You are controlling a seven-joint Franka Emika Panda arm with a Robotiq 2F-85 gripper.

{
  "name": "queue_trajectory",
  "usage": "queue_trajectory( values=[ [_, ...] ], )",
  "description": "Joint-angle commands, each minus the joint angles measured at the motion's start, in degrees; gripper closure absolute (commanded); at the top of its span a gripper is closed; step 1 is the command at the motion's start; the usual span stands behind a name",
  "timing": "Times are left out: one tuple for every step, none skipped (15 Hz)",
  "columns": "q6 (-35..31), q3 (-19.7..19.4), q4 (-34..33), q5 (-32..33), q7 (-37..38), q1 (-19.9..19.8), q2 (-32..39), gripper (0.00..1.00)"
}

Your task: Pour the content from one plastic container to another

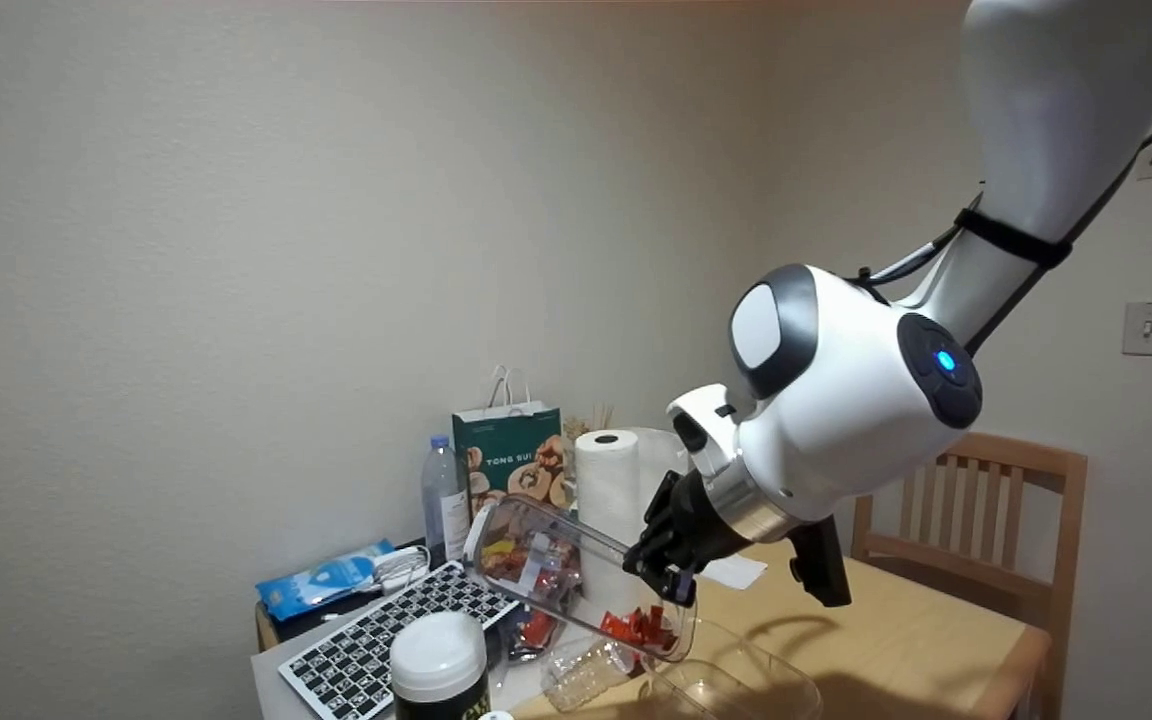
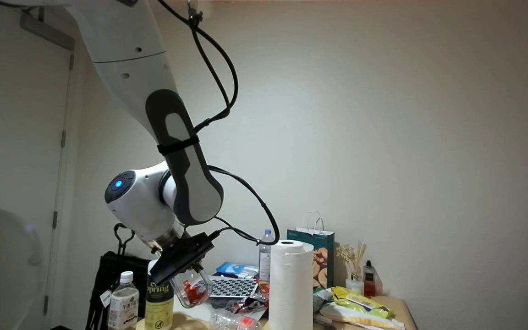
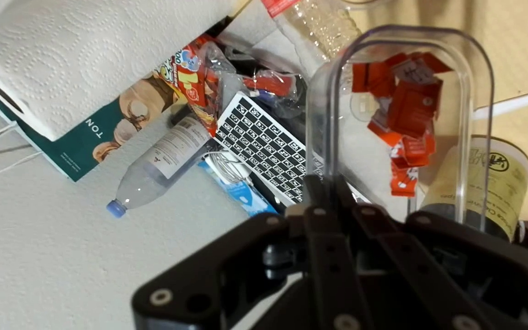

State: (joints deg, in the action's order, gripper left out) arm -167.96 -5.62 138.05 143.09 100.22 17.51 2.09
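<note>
Pincer [image 3: 329,189] clamped on the wall of the tub [image 1: 591,590], aloft, its long axis slanting down rightward in an exterior view, red packets [image 1: 641,630] at the low end. The 2nd tub [image 1: 741,685] sits below and right of that end, on the table [image 1: 921,635]; steeper tipping that way should pour there.

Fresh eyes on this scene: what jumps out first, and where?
Likely the white robot arm, reaching in from the upper right of an exterior view, its gripper holding a tilted clear plastic tub. Next, the bright red packets bunched inside it, toward the lower end in both exterior views. Then probably the tall white paper-towel roll, standing right of the tub in an exterior view.
</note>
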Motion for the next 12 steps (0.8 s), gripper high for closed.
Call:
queue_trajectory(
  values=[
    [6.18,-1.21,1.82,-1.93,-6.52,-0.45,1.10,0.95],
    [7.69,-1.84,2.29,-1.47,-7.99,-0.67,1.52,0.95],
    [8.66,-2.62,2.69,-1.58,-9.63,-0.89,2.04,0.95],
    [9.76,-3.57,3.09,-2.60,-11.49,-1.02,2.48,0.95],
    [10.86,-4.46,3.43,-3.69,-12.77,-0.97,3.08,0.95],
    [12.67,0.94,4.15,-6.43,-15.28,-6.82,3.46,0.95],
    [14.55,1.40,4.82,-8.70,-17.04,-7.42,3.72,0.95],
    [17.81,2.65,6.04,-12.00,-18.74,-8.36,3.67,0.95],
    [21.69,3.98,7.16,-15.52,-19.72,-8.93,3.49,0.94],
    [25.49,5.39,8.15,-19.19,-19.74,-9.17,3.48,0.94],
    [30.27,6.86,9.03,-22.09,-19.46,-8.93,3.39,0.94],
    [33.14,8.21,9.45,-25.57,-19.16,-8.68,3.38,0.94]
  ],
)
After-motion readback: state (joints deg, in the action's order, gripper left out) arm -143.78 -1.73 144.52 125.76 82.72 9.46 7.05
